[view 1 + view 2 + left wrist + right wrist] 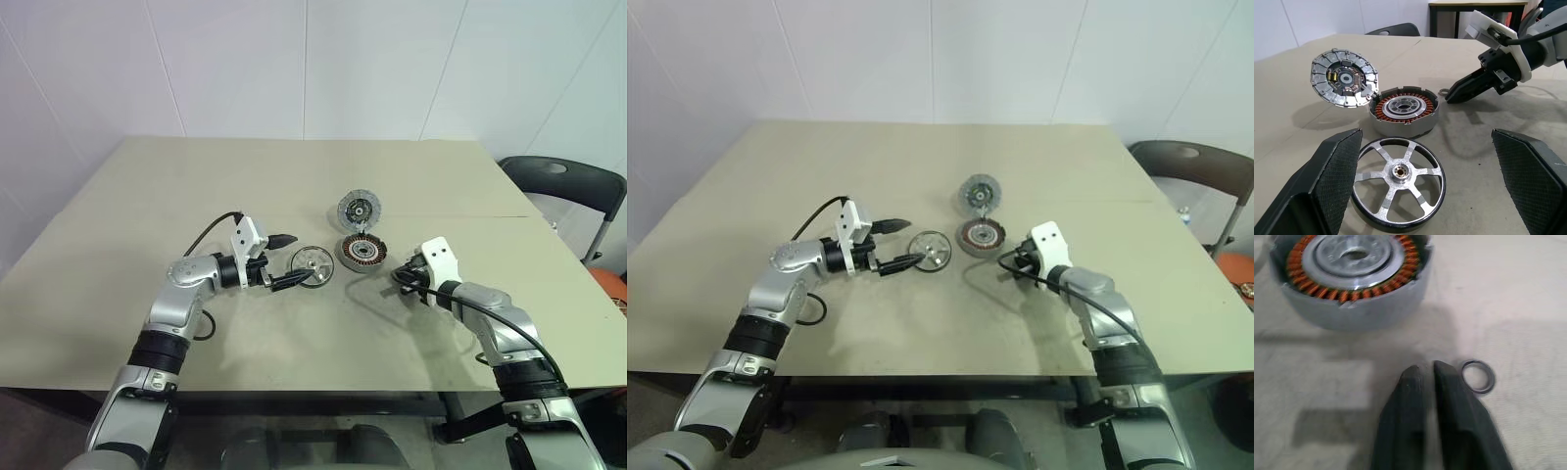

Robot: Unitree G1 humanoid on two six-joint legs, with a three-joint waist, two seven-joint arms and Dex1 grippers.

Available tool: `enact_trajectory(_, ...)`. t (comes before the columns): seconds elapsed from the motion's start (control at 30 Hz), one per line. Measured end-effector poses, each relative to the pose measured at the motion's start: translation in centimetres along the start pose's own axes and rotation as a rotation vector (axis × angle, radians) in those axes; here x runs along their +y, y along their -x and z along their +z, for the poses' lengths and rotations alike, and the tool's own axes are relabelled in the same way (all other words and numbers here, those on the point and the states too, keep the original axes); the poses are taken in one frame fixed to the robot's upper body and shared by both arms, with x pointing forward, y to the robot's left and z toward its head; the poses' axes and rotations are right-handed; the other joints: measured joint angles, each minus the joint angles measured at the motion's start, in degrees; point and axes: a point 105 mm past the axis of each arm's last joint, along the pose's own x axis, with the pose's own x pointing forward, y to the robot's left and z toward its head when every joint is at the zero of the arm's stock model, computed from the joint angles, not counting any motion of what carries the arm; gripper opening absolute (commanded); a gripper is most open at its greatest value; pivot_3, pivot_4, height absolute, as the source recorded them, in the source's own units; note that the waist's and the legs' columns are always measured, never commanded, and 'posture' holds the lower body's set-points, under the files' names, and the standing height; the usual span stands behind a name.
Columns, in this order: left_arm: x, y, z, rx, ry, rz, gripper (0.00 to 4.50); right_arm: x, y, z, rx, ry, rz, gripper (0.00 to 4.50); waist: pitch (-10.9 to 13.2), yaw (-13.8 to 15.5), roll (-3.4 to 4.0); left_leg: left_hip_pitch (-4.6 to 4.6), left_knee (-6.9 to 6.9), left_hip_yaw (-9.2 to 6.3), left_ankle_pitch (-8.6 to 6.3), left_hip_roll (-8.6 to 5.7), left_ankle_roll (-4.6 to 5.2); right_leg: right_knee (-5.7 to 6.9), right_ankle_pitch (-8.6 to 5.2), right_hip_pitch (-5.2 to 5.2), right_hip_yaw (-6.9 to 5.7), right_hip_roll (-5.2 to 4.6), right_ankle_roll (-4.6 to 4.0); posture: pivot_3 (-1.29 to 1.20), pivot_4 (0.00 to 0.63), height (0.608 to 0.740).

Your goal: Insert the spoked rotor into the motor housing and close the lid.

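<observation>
- Your left claw [284, 259] stands with its fingers wide apart and holds nothing. One black finger [281, 238] hangs clear above the surface [147, 196]; the other reaches to the rim of the spoked rotor [312, 265], though you cannot tell whether it touches. The claw points level, across toward the right.
- The spoked rotor lies tilted on the surface just beside that claw, its hub facing up and toward you, so its axis runs aslant. In the left wrist view it sits between the two open fingers.
- The motor housing [361, 253] stands upright just to the right of the rotor, near it but apart, its open mouth up and the ring of copper windings showing.
- The lid [359, 208] stands tilted behind the housing, its lower edge at the housing's far rim and its inner face turned toward you.
- A small metal ring [1478, 376] lies flat on the surface just beside your right claw's fingertips.
- Your right claw [1425, 372] has its fingers nearly together with only a thin slit between them, clamped on nothing. It points down at the surface, near the housing's right side but apart from it.
</observation>
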Motion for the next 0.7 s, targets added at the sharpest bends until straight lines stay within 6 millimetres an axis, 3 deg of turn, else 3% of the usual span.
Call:
enact_trajectory(0.13, 0.0, 0.0, 0.0, 0.001, 0.000, -0.002, 4.50, -0.5, 0.5, 0.9, -0.049, -0.035, 0.000, 2.74, 0.00, -0.04, 0.00, 0.00, -0.01, 0.00, -0.01, 0.00, 0.01, 0.00, 0.00, -0.02, 0.00, 0.01, 0.00, 0.00, 0.000, 0.740)
enact_trajectory(0.27, -0.2, -0.2, -0.1, 0.002, 0.001, -0.011, 4.50, 1.0, 0.7, 2.9, -0.140, 0.019, 0.071, 2.74, 0.01, -0.12, 0.01, 0.00, -0.01, 0.00, -0.01, 0.02, 0.01, 0.00, 0.00, -0.02, 0.00, 0.01, 0.00, 0.00, 0.000, 0.740)
enact_trajectory(0.43, -0.4, -0.4, -0.1, 0.005, 0.001, -0.017, 4.50, 5.2, 0.6, 4.6, -0.186, 0.136, 0.233, 2.74, 0.01, -0.07, 0.02, 0.00, -0.02, 0.00, -0.01, 0.04, 0.01, 0.00, -0.01, -0.06, 0.00, 0.01, -0.01, 0.00, 0.000, 0.740)
enact_trajectory(0.6, -0.4, -0.4, -0.1, 0.004, 0.000, -0.018, 4.50, 8.1, 0.4, 7.9, -0.237, 0.289, 0.326, 2.74, 0.00, -0.07, 0.01, -0.01, -0.01, 0.00, -0.01, 0.04, 0.01, 0.00, 0.00, -0.24, 0.00, 0.00, -0.01, 0.00, 0.000, 0.740)
enact_trajectory(0.7, -0.3, -0.4, -0.1, 0.005, -0.001, -0.017, 4.50, 9.0, -0.2, 7.5, -0.204, 0.342, 0.348, 2.74, 0.00, 0.18, 0.00, -0.05, -0.02, 0.01, -0.02, 0.03, 0.03, -0.02, 0.00, -0.27, 0.00, -0.01, -0.01, 0.00, 0.000, 0.740)
